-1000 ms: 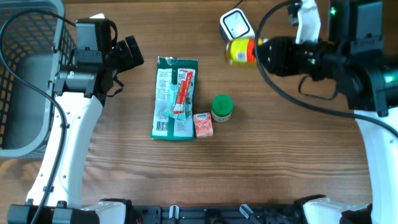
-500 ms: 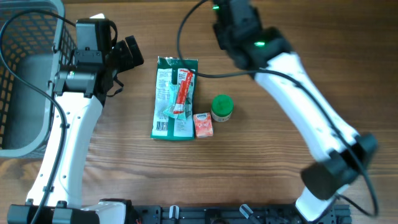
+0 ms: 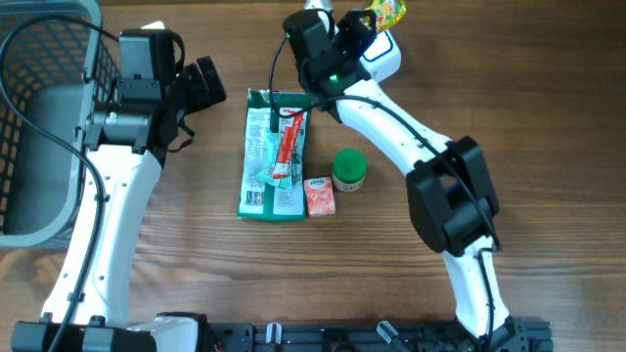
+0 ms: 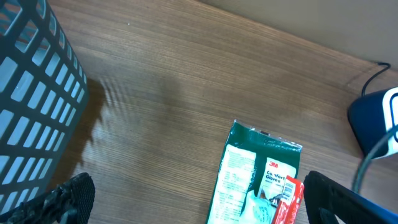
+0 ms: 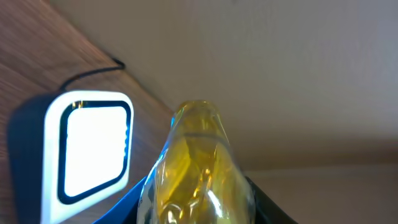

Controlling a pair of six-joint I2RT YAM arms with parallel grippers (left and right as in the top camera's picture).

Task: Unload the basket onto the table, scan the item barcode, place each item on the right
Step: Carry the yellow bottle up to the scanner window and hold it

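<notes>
While the right jaws stand partly closed on the yellow bottle (image 5: 196, 168), it sits between them just beside the scanner (image 5: 93, 146) | left jaws wide open, empty | handling: likely light, glossy, rounded, slippery; grip across its body | room: tabletop (image 3: 567, 196) edge close beyond jaws, cable (image 5: 93, 71) near; bare wood behind them

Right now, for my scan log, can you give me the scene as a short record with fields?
right gripper: shut on bottle, held next to scanner
scanner: window lit
left gripper: open, empty, near basket
on table: packet with tube lying on it; box; jar
</notes>
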